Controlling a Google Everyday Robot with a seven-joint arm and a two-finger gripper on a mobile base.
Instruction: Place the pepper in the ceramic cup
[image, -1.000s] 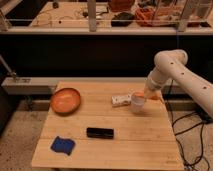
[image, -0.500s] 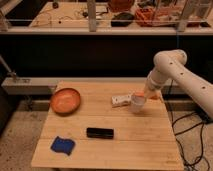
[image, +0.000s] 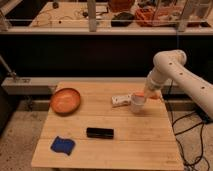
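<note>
Wooden table, fingers clamping tapered pepper (above glossy cup)

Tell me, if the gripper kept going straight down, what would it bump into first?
Probably the ceramic cup. The gripper, shut on the pepper, sits just above its rim, though depth is hard to judge.

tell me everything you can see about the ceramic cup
The ceramic cup is small, plain white and glossy, standing upright on the right half of the wooden table. A flat white box lies right beside it on its left. The gripper, shut on the orange pepper, hangs just over its rim. Whether the pepper touches the cup cannot be told.
</note>
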